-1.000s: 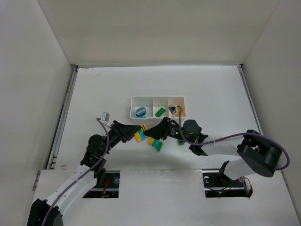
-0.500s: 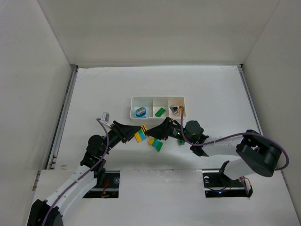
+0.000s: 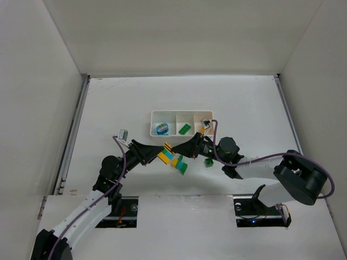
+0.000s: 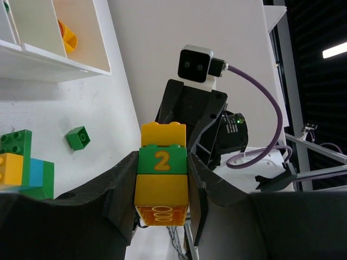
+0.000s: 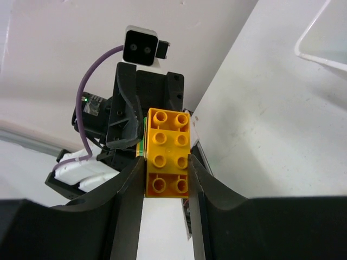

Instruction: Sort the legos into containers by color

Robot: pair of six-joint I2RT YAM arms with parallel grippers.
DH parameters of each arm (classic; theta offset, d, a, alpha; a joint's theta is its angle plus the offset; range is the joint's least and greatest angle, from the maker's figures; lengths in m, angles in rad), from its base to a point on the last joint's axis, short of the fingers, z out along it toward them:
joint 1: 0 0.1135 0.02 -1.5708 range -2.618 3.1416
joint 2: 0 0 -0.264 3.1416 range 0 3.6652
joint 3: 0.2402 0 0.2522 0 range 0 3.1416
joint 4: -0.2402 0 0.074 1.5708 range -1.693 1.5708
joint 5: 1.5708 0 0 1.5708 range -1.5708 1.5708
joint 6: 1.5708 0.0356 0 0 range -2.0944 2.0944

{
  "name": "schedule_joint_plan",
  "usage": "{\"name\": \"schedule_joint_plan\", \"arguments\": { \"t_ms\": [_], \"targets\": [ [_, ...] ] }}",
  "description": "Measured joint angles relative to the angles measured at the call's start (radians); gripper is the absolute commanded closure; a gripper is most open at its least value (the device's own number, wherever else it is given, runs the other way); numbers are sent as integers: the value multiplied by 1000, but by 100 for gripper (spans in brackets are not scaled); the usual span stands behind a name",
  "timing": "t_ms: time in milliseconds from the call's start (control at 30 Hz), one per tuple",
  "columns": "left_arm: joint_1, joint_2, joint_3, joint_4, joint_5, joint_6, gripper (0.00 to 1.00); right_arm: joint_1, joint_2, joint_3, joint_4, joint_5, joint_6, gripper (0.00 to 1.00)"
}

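tray (image 3: 182, 112): white, three compartments in a row, lying on the table (image 3: 108, 108)
left compartment: one teal-blue piece (image 3: 161, 129)
middle compartment: one green brick (image 3: 185, 129)
right compartment: one yellow-orange piece (image 4: 68, 39); from above the right arm's camera (image 3: 205, 122) partly hides it
held stack (image 4: 161, 187): yellow-orange, green with a "2", then yellow-orange; just off the tray's near side, between the two grippers
left gripper (image 4: 162, 158): fingers narrow, pressed against both sides of the held stack
right gripper (image 5: 166, 161): fingers narrow, clamped on the yellow-orange end brick (image 5: 166, 142) of the same stack, facing the left gripper head-on
loose stack (image 3: 179, 164): green, yellow and teal bricks joined, on the table nearer than the tray, just beside the held stack
small green brick (image 3: 209, 162): alone on the table, off the tray's near side below the right compartment, apart from the loose stack
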Motion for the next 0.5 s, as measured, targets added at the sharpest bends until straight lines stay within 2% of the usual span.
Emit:
{"name": "schedule_joint_plan", "arguments": {
  "t_ms": [167, 267, 333, 500],
  "targets": [
    [0, 8, 0, 16, 14, 0, 85, -2, -10, -4, 0, -5, 11, 68],
    [0, 9, 0, 19, 16, 0, 85, -2, -10, -4, 0, -8, 17, 60],
    [0, 14, 0, 20, 16, 0, 85, -2, -4, -3, 2, -9, 18, 49],
    [11, 25, -2, 9, -6, 7, 85, -2, 56, 7, 23, -7, 25, 47]
  ]
}}
